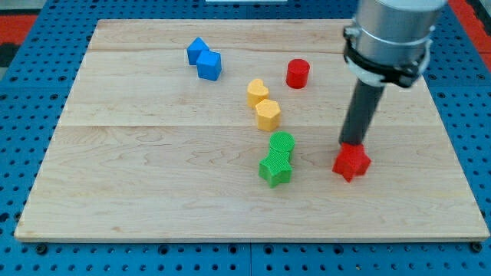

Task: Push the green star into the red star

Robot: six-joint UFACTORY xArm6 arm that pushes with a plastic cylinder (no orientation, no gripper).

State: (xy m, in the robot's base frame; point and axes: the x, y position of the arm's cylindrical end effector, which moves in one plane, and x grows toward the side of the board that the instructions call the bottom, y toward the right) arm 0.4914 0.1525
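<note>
The green star (pixel 275 169) lies below the board's middle, touching a green cylinder (pixel 281 143) just above it. The red star (pixel 351 162) lies to its right, about a block's width and a half away. My tip (pixel 352 143) stands at the red star's upper edge, touching or just behind it; the rod rises from there to the arm at the view's top right. The tip is well to the right of the green star.
A yellow heart (pixel 258 92) and a yellow hexagon-like block (pixel 268 114) sit above the green pair. A red cylinder (pixel 298 73) stands further up. Two blue blocks (pixel 204 59) sit at the upper left. The wooden board (pixel 138 176) lies on a blue pegboard.
</note>
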